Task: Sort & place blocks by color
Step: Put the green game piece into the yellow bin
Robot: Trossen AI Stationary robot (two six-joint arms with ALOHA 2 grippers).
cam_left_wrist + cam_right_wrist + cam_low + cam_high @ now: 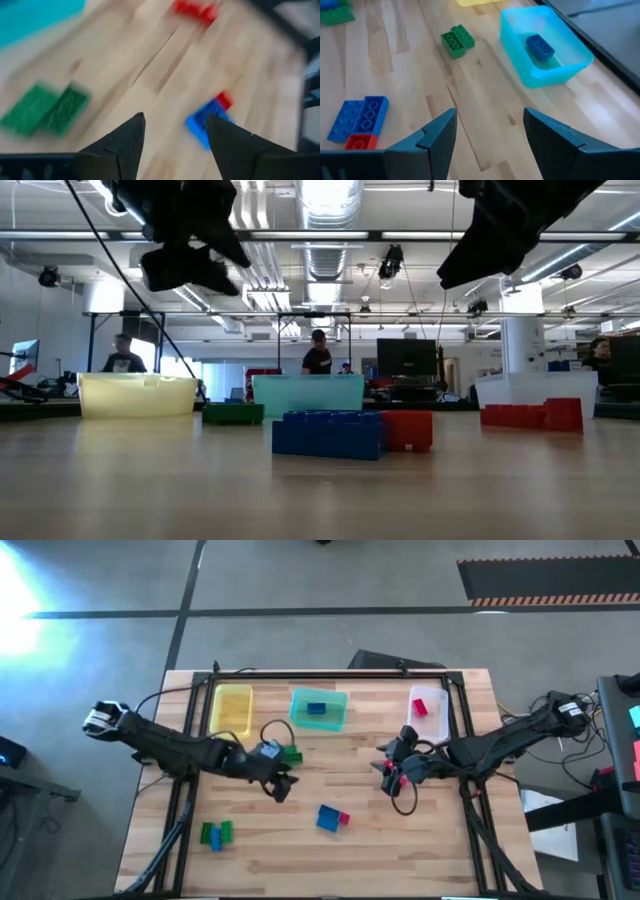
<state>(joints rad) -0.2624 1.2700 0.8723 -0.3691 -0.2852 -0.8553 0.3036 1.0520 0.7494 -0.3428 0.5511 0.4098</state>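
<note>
Nearest the front edge of the table, toward the left corner, a small cluster of green blocks with a blue one lies by itself. A little farther in, near the middle of the table, two blue blocks lie together with a small red block touching their right end; the low view shows them side by side, blue in front of the red.

Over the middle band of the table both arms hang above the wood. The left gripper hovers left of centre, its fingers parted with bare table between them and nothing held. The right gripper hovers right of centre, its fingers likewise spread wide and empty in its wrist view; red shows beside it from above, but I cannot tell whether that is a block or part of the arm.

Just behind the left gripper two green blocks lie together on the table, near the teal bin.

Along the back edge stand three bins: the yellow bin toward the left, the teal bin at the middle with one blue block inside it, and the clear bin toward the right with a red block inside.

Beyond the table, people stand in the room.
</note>
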